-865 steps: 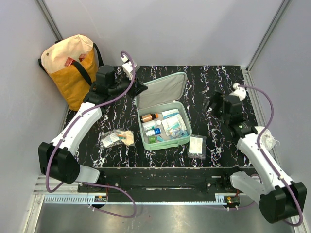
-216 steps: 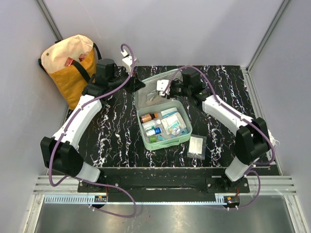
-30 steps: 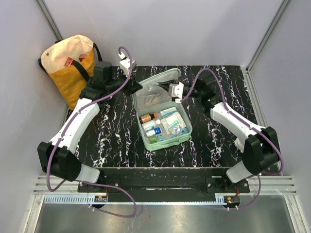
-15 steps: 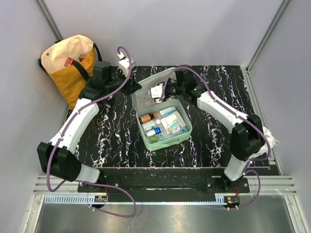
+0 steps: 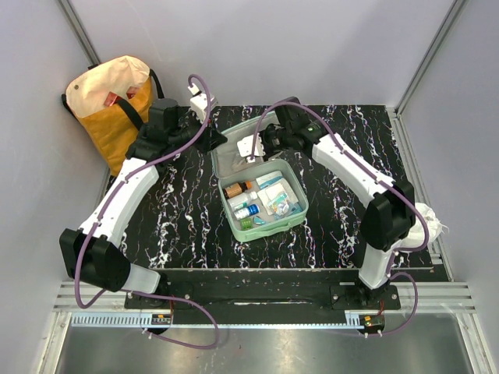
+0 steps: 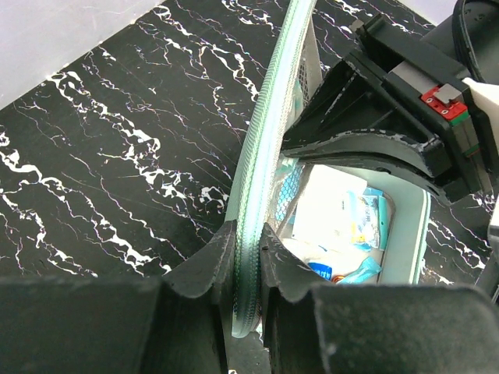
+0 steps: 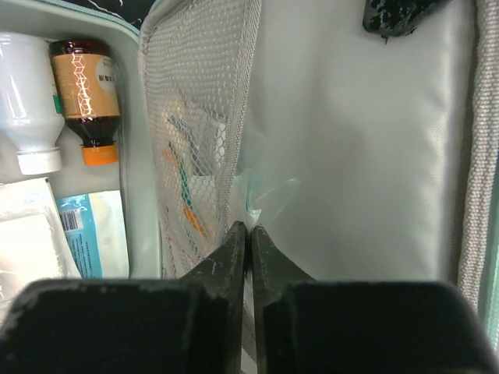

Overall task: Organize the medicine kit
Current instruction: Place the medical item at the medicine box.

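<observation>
Top view: mint-green rounded-square zip medicine kit [image 5: 272, 224] lies open mid-frame on the black, white-veined marble tabletop [image 5: 187, 202]. Its lid [image 5: 231, 156] stands raised at the far side. Yellow-and-cream fabric tote bag [image 5: 109, 109] in the upper left corner, well apart. Grip detail at the lid too small to read here.

Left wrist view: left gripper [image 6: 248, 238] clamped on the lid's ribbed green rim, one finger on each face. Right gripper [image 6: 390, 109] upper right, on the lid's inner side.

Right wrist view only: right gripper tips nearly touching, hairline slit, at the edge of the lid's white mesh pocket [image 7: 199, 109]. Clear film at the tips; pinched or not, cannot tell. Brown orange-capped bottle [image 7: 80, 82] and white plastic bottle [image 7: 30, 93] lie in the base, upper left.
</observation>
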Available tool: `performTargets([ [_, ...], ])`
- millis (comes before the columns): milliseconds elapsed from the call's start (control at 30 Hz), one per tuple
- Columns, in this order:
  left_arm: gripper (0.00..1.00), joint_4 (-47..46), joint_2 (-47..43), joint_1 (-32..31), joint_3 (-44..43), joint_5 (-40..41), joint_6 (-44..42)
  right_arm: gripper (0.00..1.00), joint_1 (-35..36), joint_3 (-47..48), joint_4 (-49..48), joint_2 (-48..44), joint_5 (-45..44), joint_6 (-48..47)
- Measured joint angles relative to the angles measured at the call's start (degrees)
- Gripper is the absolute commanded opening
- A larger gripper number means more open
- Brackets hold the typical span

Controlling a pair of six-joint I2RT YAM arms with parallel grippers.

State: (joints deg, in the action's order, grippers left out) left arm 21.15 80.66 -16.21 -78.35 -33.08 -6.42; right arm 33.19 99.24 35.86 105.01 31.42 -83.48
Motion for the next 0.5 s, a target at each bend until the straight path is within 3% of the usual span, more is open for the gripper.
performTargets([
  [33,0.1,0.0,-0.04,0.0,0.02,-0.02,0.0,0.26,0.04,0.0,-0.04,-0.04,-0.9,-0.13],
  [100,0.1,0.02,-0.11,0.0,0.07,-0.09,0.0,0.27,0.09,-0.17,-0.52,-0.13,-1.95,-0.11],
  [133,0.1,0.04,-0.17,0.0,0.07,-0.11,0.0,0.32,0.09,-0.61,-1.42,-0.17,-2.21,0.09],
  [200,0.1,0.28,-0.35,0.0,0.09,-0.09,0.0,0.53,0.11,-3.41,-5.99,-0.96,-3.17,1.57],
  [333,0.1,0.31,-0.37,0.2,0.09,0.28,0.04,0.59,0.22,-11.87,-18.43,-4.11,-3.48,7.69],
  [500,0.1,0.33,-0.46,0.57,0.09,0.37,0.04,0.57,0.31,-17.03,-30.86,-8.17,-3.39,14.16],
])
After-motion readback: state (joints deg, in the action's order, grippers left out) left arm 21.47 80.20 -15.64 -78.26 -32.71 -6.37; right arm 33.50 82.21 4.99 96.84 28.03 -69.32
